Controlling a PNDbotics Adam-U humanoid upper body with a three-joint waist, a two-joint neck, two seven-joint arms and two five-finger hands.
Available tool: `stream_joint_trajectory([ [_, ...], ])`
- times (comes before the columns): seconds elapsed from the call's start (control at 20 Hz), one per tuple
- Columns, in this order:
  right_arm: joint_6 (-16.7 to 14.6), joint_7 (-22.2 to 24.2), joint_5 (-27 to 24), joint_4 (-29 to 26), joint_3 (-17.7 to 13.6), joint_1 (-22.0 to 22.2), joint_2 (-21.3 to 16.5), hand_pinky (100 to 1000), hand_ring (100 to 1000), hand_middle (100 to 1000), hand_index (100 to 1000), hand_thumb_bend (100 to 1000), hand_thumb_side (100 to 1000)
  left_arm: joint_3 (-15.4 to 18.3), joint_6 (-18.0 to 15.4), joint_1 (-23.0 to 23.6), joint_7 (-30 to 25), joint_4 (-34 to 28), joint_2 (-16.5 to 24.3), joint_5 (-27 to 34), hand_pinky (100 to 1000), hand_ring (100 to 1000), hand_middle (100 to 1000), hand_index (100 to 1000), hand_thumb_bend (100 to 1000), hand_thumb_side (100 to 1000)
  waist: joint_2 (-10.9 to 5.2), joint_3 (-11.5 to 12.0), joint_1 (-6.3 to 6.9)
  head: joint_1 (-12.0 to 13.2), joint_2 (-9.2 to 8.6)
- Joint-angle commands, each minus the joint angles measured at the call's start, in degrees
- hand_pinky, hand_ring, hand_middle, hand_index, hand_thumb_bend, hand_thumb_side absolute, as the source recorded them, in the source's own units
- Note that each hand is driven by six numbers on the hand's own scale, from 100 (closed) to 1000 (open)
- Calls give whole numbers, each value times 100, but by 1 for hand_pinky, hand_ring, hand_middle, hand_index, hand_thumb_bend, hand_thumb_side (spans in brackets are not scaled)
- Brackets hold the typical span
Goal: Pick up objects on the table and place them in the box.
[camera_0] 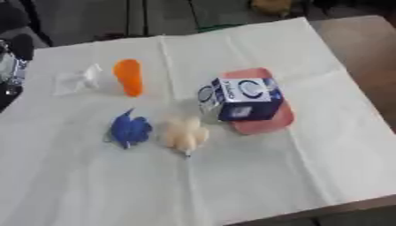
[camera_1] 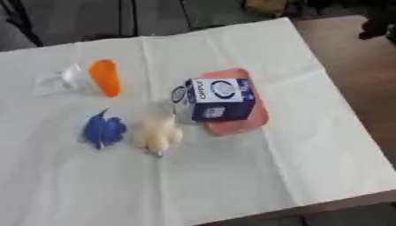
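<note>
- Left eye view: left hand (camera_0: 11,70) at far left edge, finger state cannot be told. White-and-blue box (camera_0: 240,99) rests on pink tray (camera_0: 267,121), centre-right. Orange object (camera_0: 128,77), blue object (camera_0: 129,129), cream object (camera_0: 183,134) lie left of it.
- Right eye view: clear bag (camera_1: 58,80) just left of orange object, on white tablecloth (camera_1: 232,176).

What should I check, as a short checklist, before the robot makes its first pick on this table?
1. Things apart enough to pick singly: ok for the orange object; the blue object and cream object lie close, touching cannot tell.
2. Blue and white carton stable: ok, it rests on the pink flat piece.
3. Clear wrapper graspable: cannot tell, it lies beside the orange object.
4. Target box in view: not ok, no open box shows.
5. Hands ready: cannot tell, the left hand shows only at the edge.
</note>
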Motion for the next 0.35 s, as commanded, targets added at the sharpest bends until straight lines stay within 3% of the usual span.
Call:
stream_joint_trajectory([
  [0.05,-10,-20,26,-84,-64,-43,-146,552,564,783,720,100,736,60,12,-19,-84,-137,32,-13,633,798,760,854,343,629,-68,5,-27,-11,23],
  [0.35,-17,-4,20,-83,-45,-55,-165,552,564,783,718,100,735,73,33,-5,-109,-174,-17,-15,630,791,752,853,312,625,-79,1,-28,4,23],
])
